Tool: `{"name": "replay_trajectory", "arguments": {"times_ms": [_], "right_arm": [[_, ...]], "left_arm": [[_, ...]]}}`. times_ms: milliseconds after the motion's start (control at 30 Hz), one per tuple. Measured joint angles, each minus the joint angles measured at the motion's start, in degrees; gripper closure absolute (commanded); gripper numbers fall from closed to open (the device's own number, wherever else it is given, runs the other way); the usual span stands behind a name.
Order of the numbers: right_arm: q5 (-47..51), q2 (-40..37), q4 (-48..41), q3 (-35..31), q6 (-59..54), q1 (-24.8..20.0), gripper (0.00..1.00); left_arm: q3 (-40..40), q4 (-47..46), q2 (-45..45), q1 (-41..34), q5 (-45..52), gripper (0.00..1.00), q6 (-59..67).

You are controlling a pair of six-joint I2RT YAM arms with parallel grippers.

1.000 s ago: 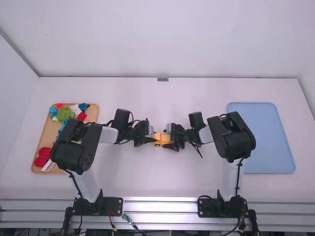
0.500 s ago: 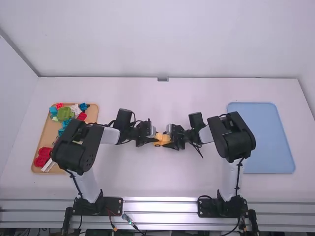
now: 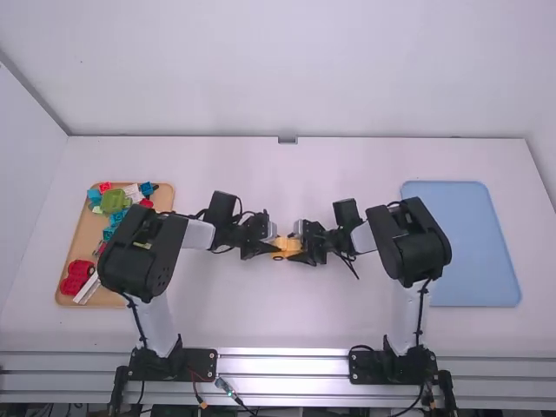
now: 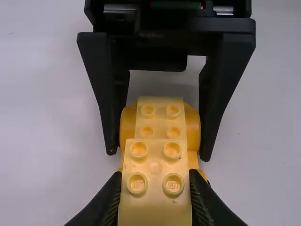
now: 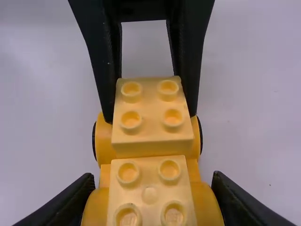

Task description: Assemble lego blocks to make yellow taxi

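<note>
Both arms bent inward, left pincer (image 3: 273,245) gripping yellow block (image 4: 155,194), right pincer (image 3: 298,248) clasping car base (image 5: 205,203)

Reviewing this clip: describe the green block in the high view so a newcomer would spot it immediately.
Start at the tan tray on the high view's left. In the tray's far half, the green block lies between a teal piece and a white piece. Its leafy green colour and bulkier shape set it apart from both.
</note>
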Motion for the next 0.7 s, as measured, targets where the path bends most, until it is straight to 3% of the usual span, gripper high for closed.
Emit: {"name": "replay_trajectory", "arguments": {"times_ms": [367,500,600,700], "right_arm": [[0.00,0.00,0.00,0.00,-0.22,0.00,0.41],[0.02,0.00,0.00,0.00,-0.20,0.00,0.41],[0.00,0.00,0.00,0.00,-0.07,0.00,0.41],[0.00,0.00,0.00,0.00,-0.15,0.00,0.41]], "left_arm": [[0.00,-0.02,0.00,-0.02,0.07,0.86,0.09],[-0.02,-0.02,0.00,0.00,0.07,0.60,0.17],[-0.07,-0.02,0.00,-0.02,0.07,0.48,0.28],[-0.07,-0.02,0.00,-0.02,0.07,0.46,0.33]]}}
